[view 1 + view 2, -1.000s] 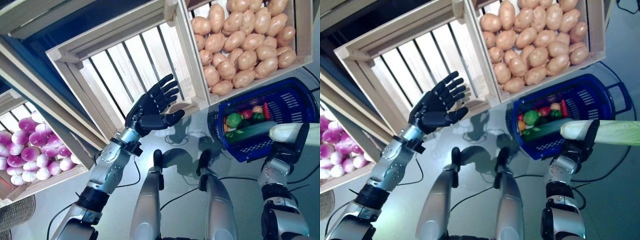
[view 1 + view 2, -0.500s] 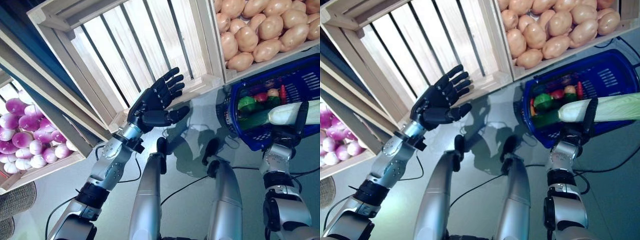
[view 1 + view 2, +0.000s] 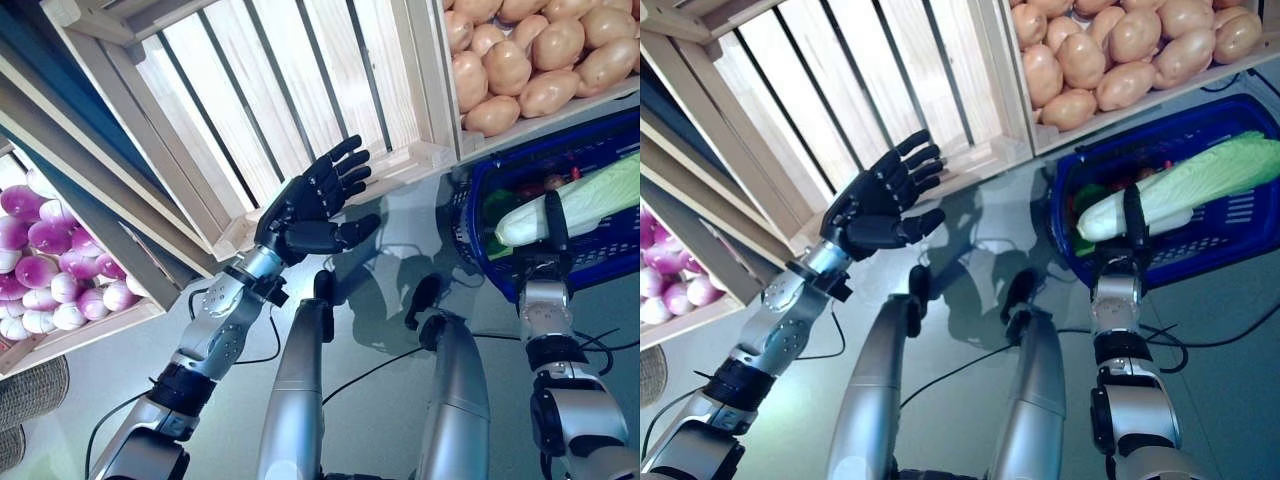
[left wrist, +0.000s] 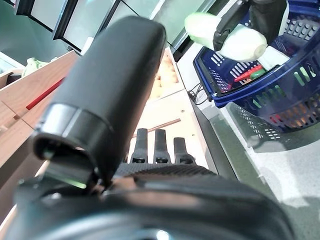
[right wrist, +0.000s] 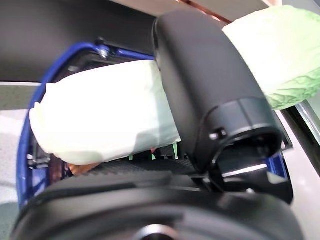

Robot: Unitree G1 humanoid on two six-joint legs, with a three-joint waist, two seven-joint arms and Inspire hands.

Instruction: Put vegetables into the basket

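Observation:
A long pale-green cabbage (image 3: 1200, 185) with a white stem end is clamped in my right hand (image 3: 1132, 212), thumb curled over it. It hangs over the blue plastic basket (image 3: 1240, 245), which holds several small vegetables, red and green ones among them (image 4: 250, 74). The right wrist view shows the cabbage (image 5: 110, 117) under the thumb (image 5: 210, 95) with the basket's blue rim (image 5: 30, 145) behind. My left hand (image 3: 310, 205) is raised in front of the slatted crate (image 3: 290, 90), fingers spread and holding nothing.
A wooden crate of potatoes (image 3: 530, 60) stands beyond the basket. The slatted crate (image 3: 850, 90) in the middle holds nothing. A crate of purple-and-white turnips (image 3: 50, 270) sits at the left. A woven basket's edge (image 3: 25, 400) shows at lower left.
The right hand has swung the cabbage down and over the basket, its leafy end now pointing up-right. The camera has shifted. The left hand keeps its pose.

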